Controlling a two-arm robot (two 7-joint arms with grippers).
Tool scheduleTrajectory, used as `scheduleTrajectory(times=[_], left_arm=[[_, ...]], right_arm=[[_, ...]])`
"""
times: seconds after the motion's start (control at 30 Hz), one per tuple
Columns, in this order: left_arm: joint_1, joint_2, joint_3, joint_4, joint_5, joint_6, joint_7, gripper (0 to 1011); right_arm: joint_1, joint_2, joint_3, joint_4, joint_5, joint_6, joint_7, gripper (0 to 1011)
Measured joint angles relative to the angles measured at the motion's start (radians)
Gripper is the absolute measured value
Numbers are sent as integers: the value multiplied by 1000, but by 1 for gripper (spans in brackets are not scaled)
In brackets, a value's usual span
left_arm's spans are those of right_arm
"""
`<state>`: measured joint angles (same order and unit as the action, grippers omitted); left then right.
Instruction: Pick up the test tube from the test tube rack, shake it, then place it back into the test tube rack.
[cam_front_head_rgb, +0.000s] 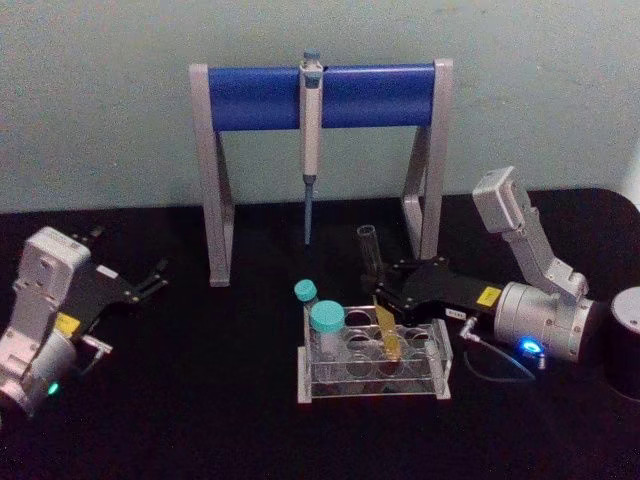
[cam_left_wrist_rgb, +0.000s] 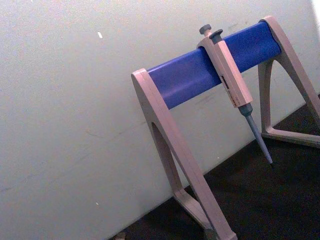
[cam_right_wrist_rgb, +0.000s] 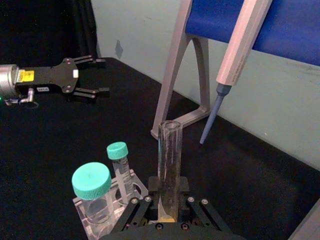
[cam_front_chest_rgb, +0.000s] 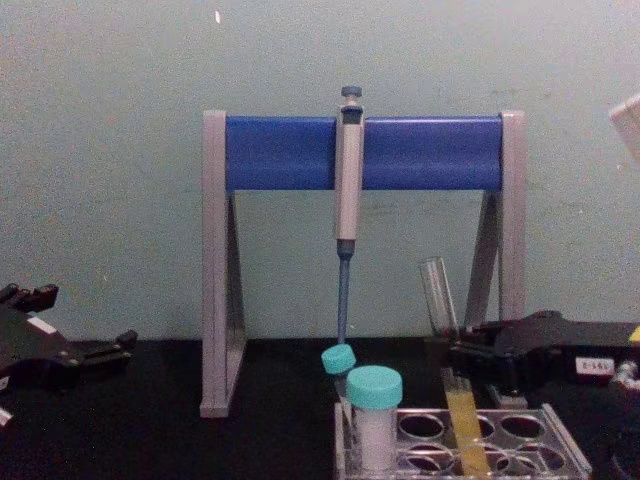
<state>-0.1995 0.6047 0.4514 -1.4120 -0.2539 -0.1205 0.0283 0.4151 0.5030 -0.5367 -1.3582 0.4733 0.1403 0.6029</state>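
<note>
Now | right tool (cam_front_head_rgb: 384, 299) pinching tilted clear test tube (cam_front_head_rgb: 371, 255), yellow liquid (cam_front_head_rgb: 391, 342) low | left tool (cam_front_head_rgb: 153, 278) spread

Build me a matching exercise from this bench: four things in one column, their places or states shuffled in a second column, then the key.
1. test tube
2. pipette
3. left tool
4. large teal-capped vial

A. hanging from the stand
B. open, off at the left of the table
C. tilted, clamped by the right tool, lower end in the test tube rack
D. upright at the test tube rack's left end

Pairs: 1-C, 2-A, 3-B, 4-D
</note>
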Motion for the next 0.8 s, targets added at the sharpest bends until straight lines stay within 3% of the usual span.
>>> scheduleTrajectory(times=[0.5, 0.8], left_arm=[[0, 0, 0, 0, 0, 0, 0, 1010], [0, 0, 0, 0, 0, 0, 0, 1010]], right_arm=[[0, 0, 0, 0, 0, -3, 0, 221], [-31, -5, 28, -6, 19, -84, 2, 221]])
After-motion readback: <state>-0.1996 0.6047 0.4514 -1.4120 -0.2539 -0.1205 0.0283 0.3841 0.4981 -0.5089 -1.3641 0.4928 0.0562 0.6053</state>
